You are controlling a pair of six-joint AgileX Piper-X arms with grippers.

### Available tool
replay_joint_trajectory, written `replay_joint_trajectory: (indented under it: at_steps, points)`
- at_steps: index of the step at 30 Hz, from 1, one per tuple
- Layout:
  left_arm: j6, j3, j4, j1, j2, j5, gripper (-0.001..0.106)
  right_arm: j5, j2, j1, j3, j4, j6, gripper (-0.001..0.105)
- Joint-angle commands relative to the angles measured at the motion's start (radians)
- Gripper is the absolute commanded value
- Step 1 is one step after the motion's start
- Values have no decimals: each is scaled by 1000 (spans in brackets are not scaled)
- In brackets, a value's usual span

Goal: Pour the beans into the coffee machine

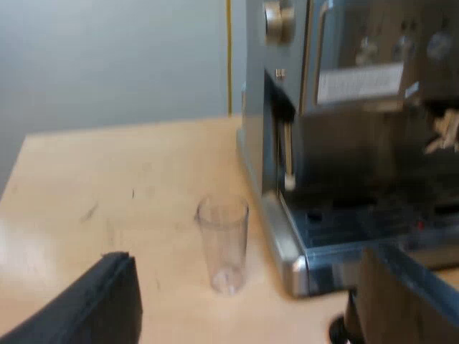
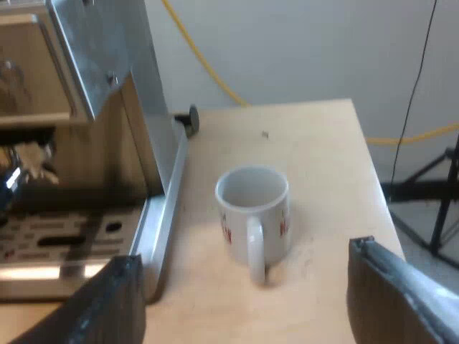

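The table [image 1: 143, 165] is pale wood, bare and lightly scuffed, with a few dark specks on it. Behind it is a plain grey wall [image 1: 107, 57], and a yellow cable [image 1: 229, 57] hangs straight down the wall past the table's far edge.

The glass [image 1: 224, 244] stands upright on the table, just beside the front corner of the machine [image 1: 344, 129] but not touching it. It is clear right down to its base. The left gripper [image 1: 244, 256] hangs over the table short of the glass. Its black fingers [image 1: 107, 301] are spread wide and hold nothing.

In the right wrist view the machine's steel side and slotted tray [image 2: 57, 229] rest on the same wood. A white mug [image 2: 252, 215] with red marks stands upright near the tray's edge, its handle turned towards the camera. The right gripper [image 2: 245, 252] is above the table before the mug, jaws wide apart and empty.

A small dark round thing [image 2: 190, 118] sits at the machine's rear corner (I cannot tell what it is). Past the table's edge a thin black cable [image 2: 419, 72] runs down the pale wall, and the legs of a black stand [image 2: 430, 190] are on the floor.
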Motion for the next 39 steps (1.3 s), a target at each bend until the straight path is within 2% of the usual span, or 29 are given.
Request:
replay_joint_trajectory:
  at_steps: [1, 9, 15, 22, 30, 39]
  points:
    - [-1, -10, 37, -5, -43, -12, 65, -5, -50, -5, -5, 17, -3, 62]
    - [-1, 4, 69, -5, -43, -65, 65, -5, -50, -5, 5, 39, -3, 62]
    - [-1, 63, 51, -5, -43, -73, 65, -5, -50, -5, 38, 37, -3, 62]
    - [-1, 141, -7, -5, -43, -73, 65, -5, -48, -5, 107, 29, -3, 62]
    - [-1, 193, -7, -5, -43, -73, 65, -5, -48, -5, 185, 6, -3, 62]
    - [-3, 204, -25, -5, -43, -73, 65, -5, -46, -5, 282, -49, -3, 62]
